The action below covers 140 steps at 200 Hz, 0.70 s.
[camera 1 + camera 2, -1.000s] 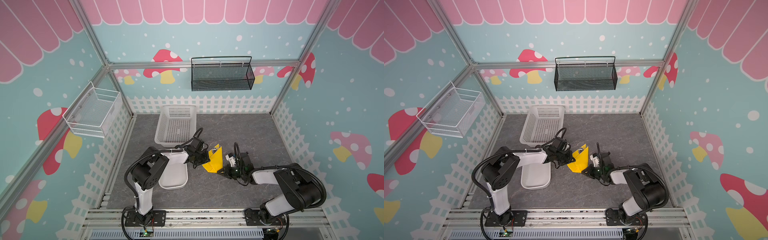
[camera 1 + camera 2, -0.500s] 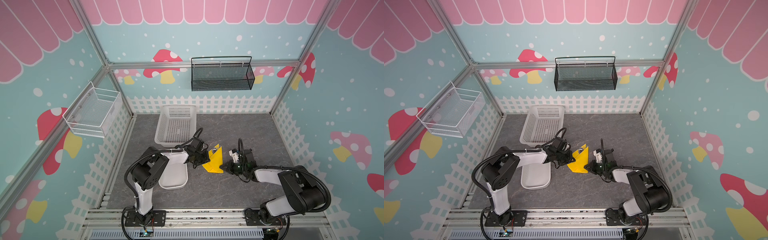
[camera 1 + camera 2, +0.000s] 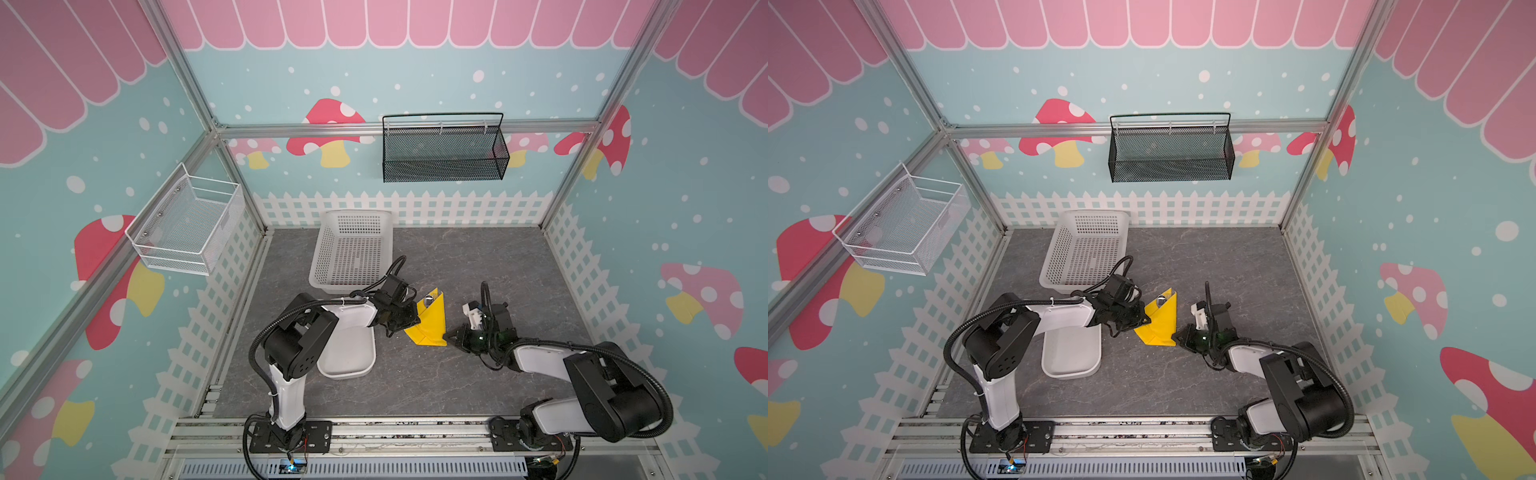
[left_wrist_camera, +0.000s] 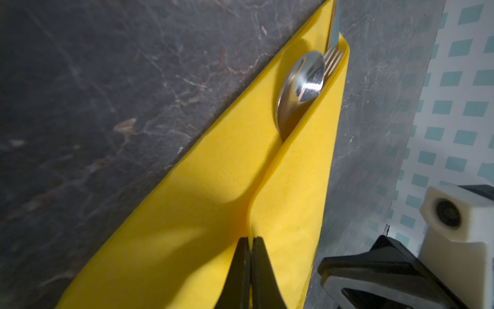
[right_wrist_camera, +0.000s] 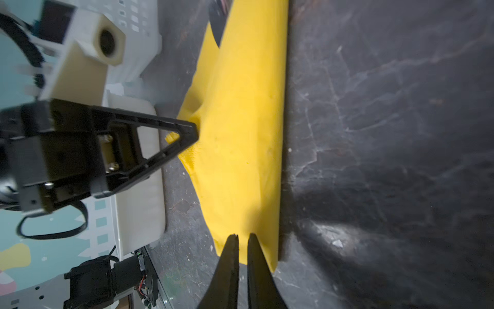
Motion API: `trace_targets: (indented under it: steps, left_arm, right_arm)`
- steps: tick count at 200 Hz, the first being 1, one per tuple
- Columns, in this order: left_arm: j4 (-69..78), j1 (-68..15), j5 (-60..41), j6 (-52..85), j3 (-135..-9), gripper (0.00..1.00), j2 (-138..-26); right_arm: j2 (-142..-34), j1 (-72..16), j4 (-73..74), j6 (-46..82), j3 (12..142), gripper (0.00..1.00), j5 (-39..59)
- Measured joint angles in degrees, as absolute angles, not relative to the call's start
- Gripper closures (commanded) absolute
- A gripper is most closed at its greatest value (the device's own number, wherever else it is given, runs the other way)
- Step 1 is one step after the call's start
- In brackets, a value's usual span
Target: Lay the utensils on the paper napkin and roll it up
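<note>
the right gripper [image 5: 242,236] has drawn back a little from the front corner of the paper napkin [image 3: 432,322], mid-surface, its fingers nearly together, grip unclear. the left gripper [image 4: 251,239] pinches its fold over the utensils [image 4: 302,85], so rolling looks ready.

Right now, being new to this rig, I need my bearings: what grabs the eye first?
The bright yellow paper napkin on the dark table, folded over the utensils, with the spoon bowl and fork tines peeking from its far end. The left hand is shut on its folded edge, and the right hand, also shut, sits at its near corner.
</note>
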<state>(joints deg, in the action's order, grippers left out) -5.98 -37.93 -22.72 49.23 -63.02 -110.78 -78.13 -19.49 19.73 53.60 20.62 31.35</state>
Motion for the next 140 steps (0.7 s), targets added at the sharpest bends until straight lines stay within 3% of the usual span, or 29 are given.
trace_targets:
  steps: [36,140]
  left_arm:
    - [-6.0,-37.9,-22.7,49.2,-63.0,0.98,-110.8]
    - [-5.1,-37.9,-22.7,49.2,-62.0,0.99,-110.8]
  right_arm:
    - [-72.7,-19.5,20.3,53.2,20.7,0.88,28.8]
    - [-80.5,-20.1,23.0,52.1,21.1,0.86,35.6]
